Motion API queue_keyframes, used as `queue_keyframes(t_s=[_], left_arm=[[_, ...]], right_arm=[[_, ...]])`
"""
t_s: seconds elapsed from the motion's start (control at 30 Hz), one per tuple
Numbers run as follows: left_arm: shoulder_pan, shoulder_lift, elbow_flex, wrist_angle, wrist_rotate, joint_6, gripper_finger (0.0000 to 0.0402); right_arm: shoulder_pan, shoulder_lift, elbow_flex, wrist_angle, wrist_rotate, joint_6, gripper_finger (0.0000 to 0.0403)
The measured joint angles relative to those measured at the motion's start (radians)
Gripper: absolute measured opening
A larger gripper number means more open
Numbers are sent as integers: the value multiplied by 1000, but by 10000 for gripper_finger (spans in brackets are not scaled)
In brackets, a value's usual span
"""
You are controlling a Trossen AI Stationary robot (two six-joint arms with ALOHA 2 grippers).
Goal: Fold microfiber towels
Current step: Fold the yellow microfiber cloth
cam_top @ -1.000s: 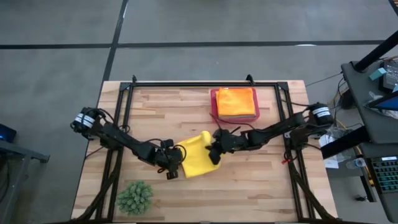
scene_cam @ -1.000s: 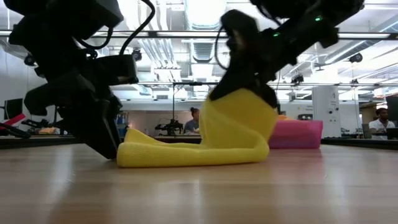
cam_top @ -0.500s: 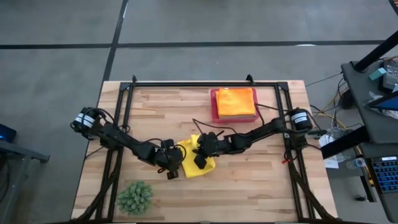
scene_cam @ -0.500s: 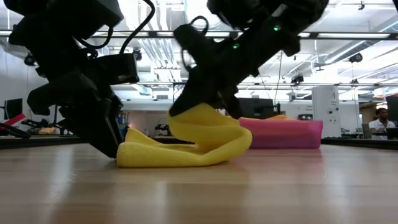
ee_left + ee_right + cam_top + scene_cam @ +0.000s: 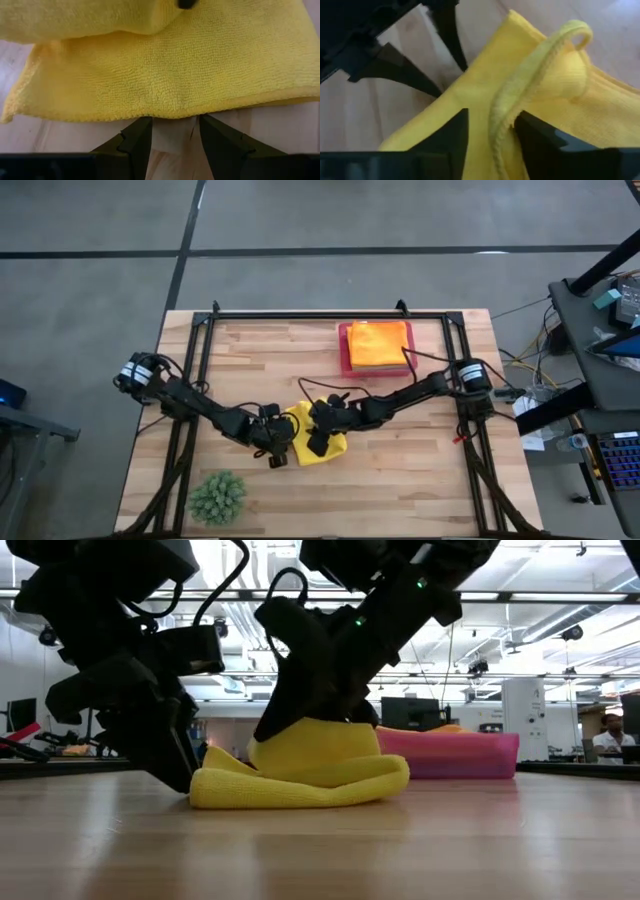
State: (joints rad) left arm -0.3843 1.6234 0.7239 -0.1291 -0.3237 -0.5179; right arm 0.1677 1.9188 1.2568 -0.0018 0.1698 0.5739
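One yellow microfiber towel [image 5: 340, 448] lies doubled over at the table's middle, its lower layer flat on the wood and its upper layer humped on top [image 5: 315, 745]. My right gripper [image 5: 318, 442] is over the towel, open, with the turned-over layer's hem between its fingers [image 5: 492, 140]. My left gripper [image 5: 280, 450] is open at the towel's left edge, slanting down, with bare table between its fingers [image 5: 175, 130]. My left gripper's two fingertips [image 5: 142, 127] stand right at the hem of the lower layer [image 5: 175, 116], coming from the table's left; whether they touch it cannot be told. My right gripper comes slanting down from the right. The upper layer's hem [image 5: 506, 120] lies against the inner side of one finger [image 5: 535, 137]; the other finger stands apart from it. The layer rests slack on the towel below.
A pink tray [image 5: 344, 350] at the far right holds a folded orange towel [image 5: 380, 343]. A spiky green plant ball [image 5: 217, 497] sits near the front left. Black frame rails [image 5: 200, 380] run along the table's left, right and far sides. People show in the room behind.
My right gripper has gone toward the table's left and a little down, rolling as it went. It carried the towel's raised right part over onto the left part. The upper layer, once a tall loop, now sags onto the lower layer, which has stayed in place.
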Motion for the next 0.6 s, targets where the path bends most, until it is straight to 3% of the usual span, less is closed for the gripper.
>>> queue_keyframes(t_s=[0.3,0.6], left_arm=[[0,-1,0,1,0,0,150],[0,-61,17,-33,0,9,150]], right_arm=[[5,-38,-6,-75,-21,-43,238],[24,-99,-8,-164,-33,-171,271]])
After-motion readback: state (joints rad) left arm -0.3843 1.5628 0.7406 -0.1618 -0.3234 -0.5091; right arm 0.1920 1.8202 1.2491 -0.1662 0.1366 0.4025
